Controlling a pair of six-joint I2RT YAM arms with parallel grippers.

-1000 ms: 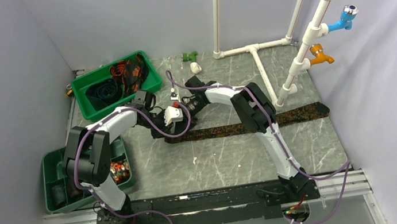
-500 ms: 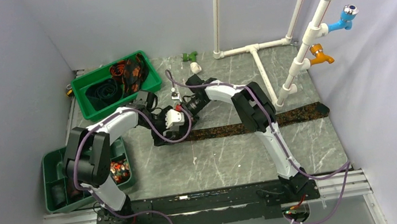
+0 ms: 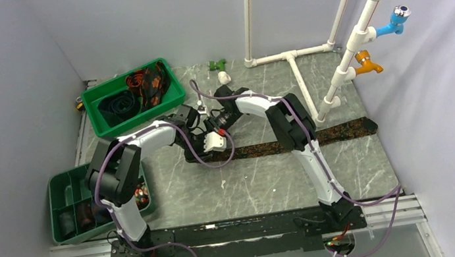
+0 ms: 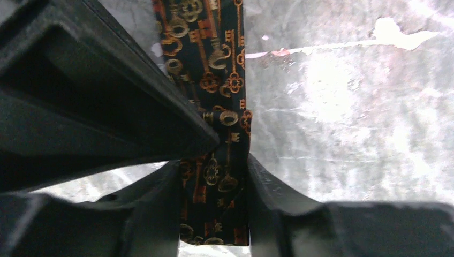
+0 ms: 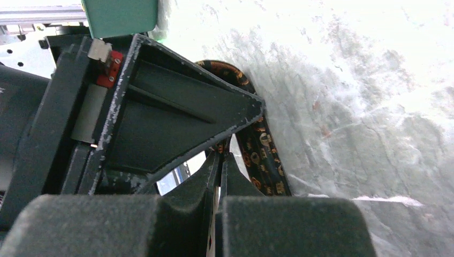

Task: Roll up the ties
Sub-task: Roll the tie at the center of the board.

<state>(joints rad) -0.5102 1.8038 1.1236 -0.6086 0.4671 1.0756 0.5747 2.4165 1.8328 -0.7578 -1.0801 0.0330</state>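
Observation:
A long dark brown tie [image 3: 280, 145] with orange print lies flat across the table, running right to its wide end [image 3: 364, 126]. Both grippers meet at its left end. My left gripper [image 3: 206, 150] is closing on that end; in the left wrist view the key-patterned cloth [image 4: 217, 176] fills the gap between its fingers [image 4: 160, 206]. My right gripper [image 3: 210, 131] is shut, with the tie's edge pinched at its tips [image 5: 220, 160], and the tie [image 5: 262, 152] curves just beyond. Two more ties, navy-teal [image 3: 117, 106] and black with red-orange [image 3: 149, 82], lie in a green tray.
The green tray [image 3: 171, 99] stands at the back left. A second green compartment tray [image 3: 60, 187] sits at the near left. White PVC pipes [image 3: 297, 73] rise at the back right, with blue [image 3: 396, 18] and orange [image 3: 367, 62] taps. Purple cables loop around both arms.
My left arm has swung to the right, and its gripper has moved right along the tie's left end. My right gripper has stayed almost where it was.

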